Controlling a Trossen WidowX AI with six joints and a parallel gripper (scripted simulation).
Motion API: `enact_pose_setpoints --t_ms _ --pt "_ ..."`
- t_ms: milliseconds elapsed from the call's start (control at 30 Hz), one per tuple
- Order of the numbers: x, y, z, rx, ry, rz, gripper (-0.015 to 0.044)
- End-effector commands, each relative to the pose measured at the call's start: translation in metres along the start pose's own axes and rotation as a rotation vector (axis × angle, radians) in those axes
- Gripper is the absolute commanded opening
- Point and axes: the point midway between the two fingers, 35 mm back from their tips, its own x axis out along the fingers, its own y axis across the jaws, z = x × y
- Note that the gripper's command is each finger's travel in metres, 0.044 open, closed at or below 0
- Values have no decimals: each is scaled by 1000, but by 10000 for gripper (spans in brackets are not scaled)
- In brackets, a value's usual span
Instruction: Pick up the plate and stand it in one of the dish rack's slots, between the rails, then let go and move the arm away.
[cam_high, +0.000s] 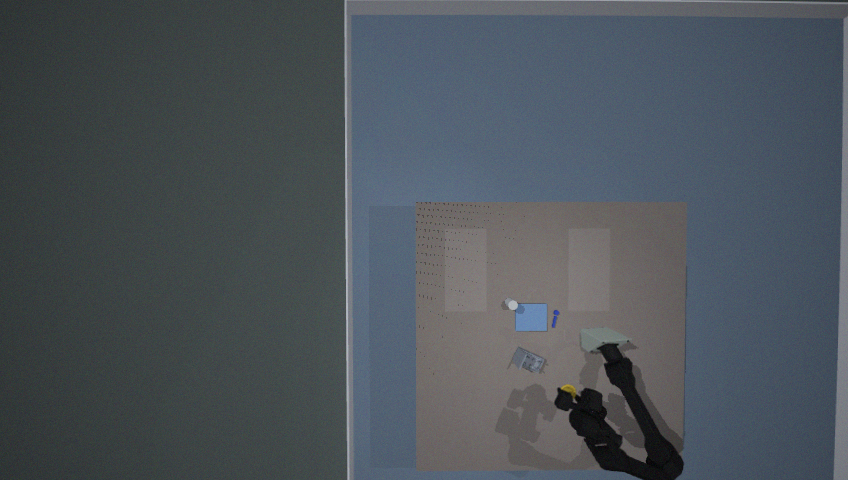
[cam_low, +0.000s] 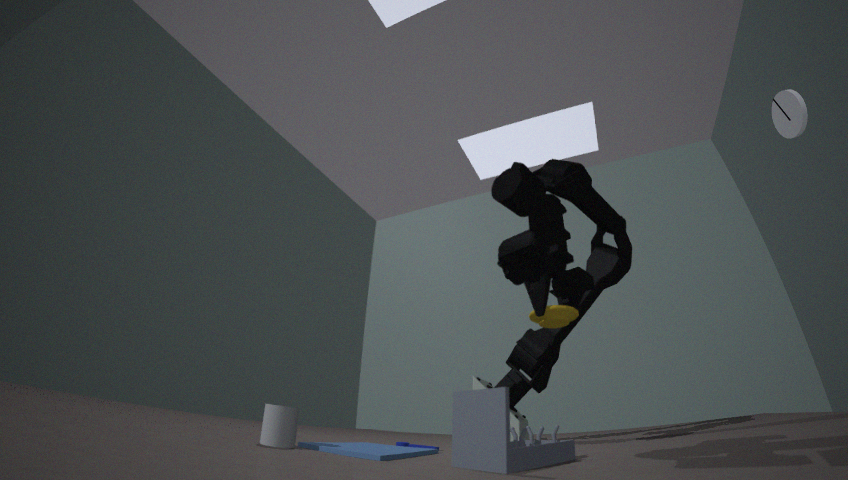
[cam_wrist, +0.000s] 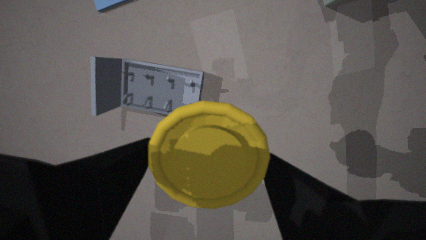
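Observation:
The yellow plate (cam_high: 568, 390) (cam_low: 558, 317) (cam_wrist: 209, 165) is held by its opposite edges, roughly level, high above the table. My gripper (cam_wrist: 209, 152) is shut on it, one finger on each side. In the exterior view the near finger covers part of the plate's left side. The grey dish rack (cam_high: 529, 360) (cam_low: 480, 429) (cam_wrist: 107, 86) stands on the table, with a tall panel at one end and short upright prongs in two rows. In the wrist view the plate overlaps the rack's lower right corner. No plate stands in its slots.
A blue board (cam_high: 530, 317) (cam_low: 368, 450) lies beyond the rack, with a white cup (cam_high: 512, 304) (cam_low: 279, 425) at its left corner and a dark blue utensil (cam_high: 554, 319) (cam_low: 416, 445) on its right. The arm's pale green base mount (cam_high: 599, 339) stands right of the rack in the overhead view.

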Motion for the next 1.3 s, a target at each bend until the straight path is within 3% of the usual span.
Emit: enact_pose_setpoints --t_ms 0,600,1267 --pt "6 -3 2 -10 -33 -3 0" --pt "59 -2 34 -350 -441 28 0" --pt "94 14 48 -694 -815 211 0"
